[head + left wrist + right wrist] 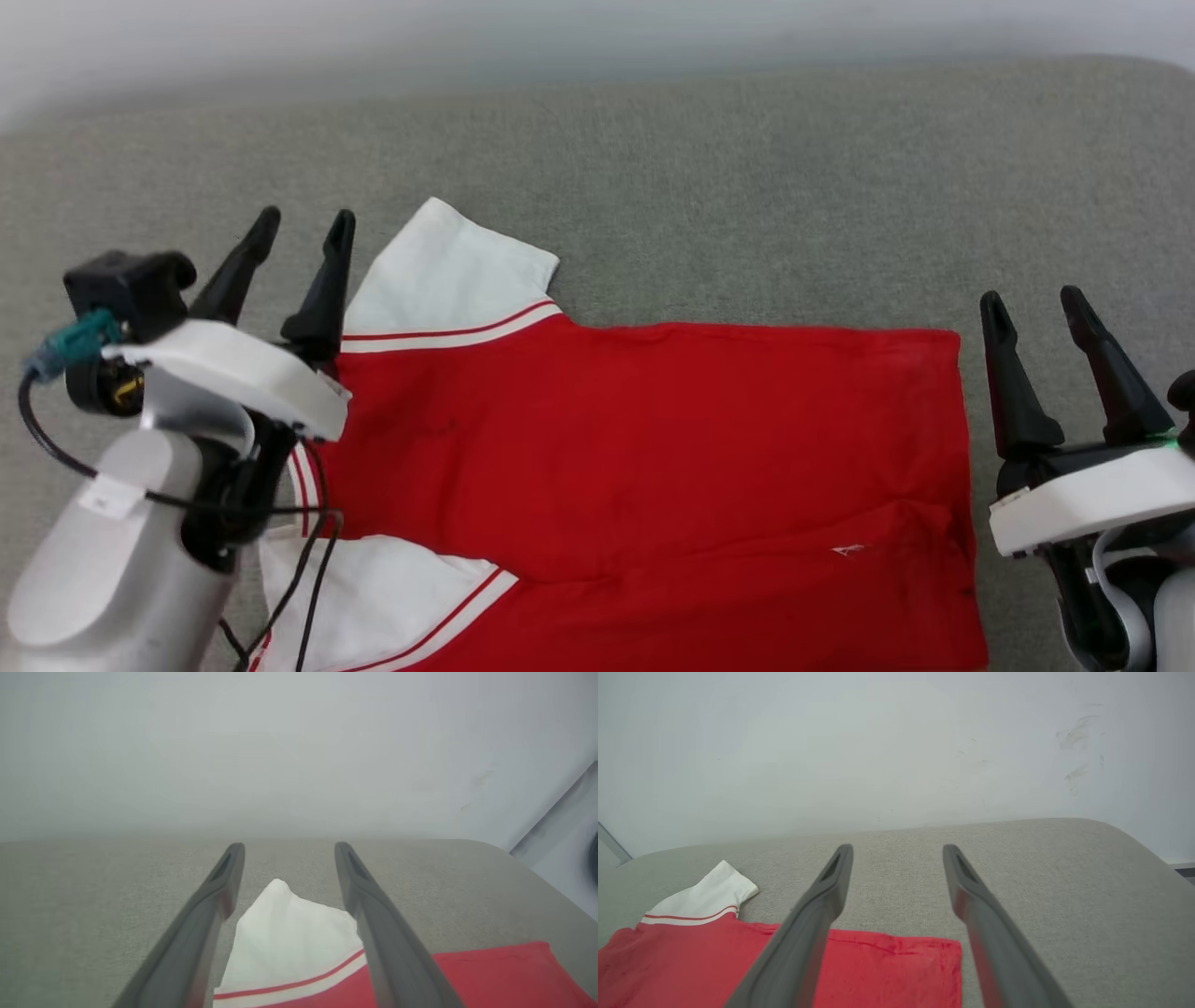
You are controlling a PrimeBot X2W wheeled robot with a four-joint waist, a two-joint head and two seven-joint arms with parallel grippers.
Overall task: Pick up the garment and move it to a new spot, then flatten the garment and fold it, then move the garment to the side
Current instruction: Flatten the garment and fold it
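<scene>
Red garment [644,439], one, on grey surface [747,187], left tool [306,219], right tool [1031,299], both spread empty

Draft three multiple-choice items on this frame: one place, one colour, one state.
1. The soft red jersey with white striped trim lies: A) spread on the grey fabric surface; B) hanging from a gripper; C) in a basket.
2. Its sleeve panels are: A) blue; B) white; C) black.
3. The long-fingered dark left gripper and right gripper are: A) both shut; B) one shut; C) both open.
Answers: 1 A, it lies flat on grey cloth; 2 B, white beyond the stripes; 3 C, fingers stand apart in each wrist view.
</scene>
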